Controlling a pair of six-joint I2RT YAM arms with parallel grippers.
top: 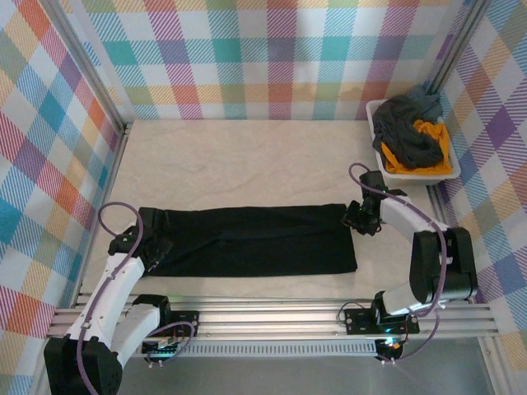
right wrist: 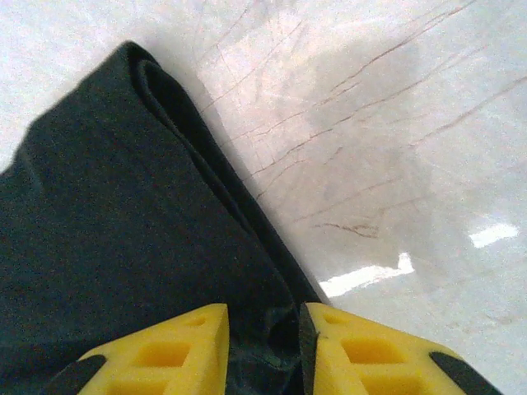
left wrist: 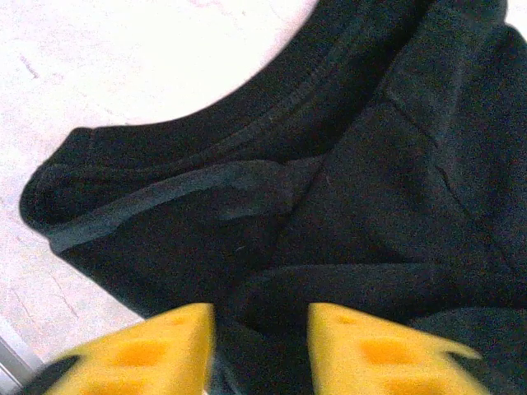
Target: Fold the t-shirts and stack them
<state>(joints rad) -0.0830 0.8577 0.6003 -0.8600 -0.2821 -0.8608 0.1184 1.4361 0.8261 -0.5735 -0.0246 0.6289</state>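
The black shirt [top: 247,240] is lying on the table [top: 247,164] as a long folded strip across the near half, collar [left wrist: 272,103] end toward the left gripper [left wrist: 257,313], hem end toward the right gripper [right wrist: 263,311]. Both pincers are standing apart with cloth sitting in the gap, and neither is looking clamped on it (the fabric between the pads is looking loose, not pinched flat). The shirt is reading as light, limp knit: it is going to sag and slide on itself when lifted, so I am judging the doubled edges at each end, taken by both arms together, as the safest hold. The thick collar seam is offering the firmest bite. The grey shirt [top: 408,132] and orange shirt [top: 432,156] are lying crumpled in the tub [top: 409,177] at the far right, well apart from the strip. Nothing legible is showing on the cloth
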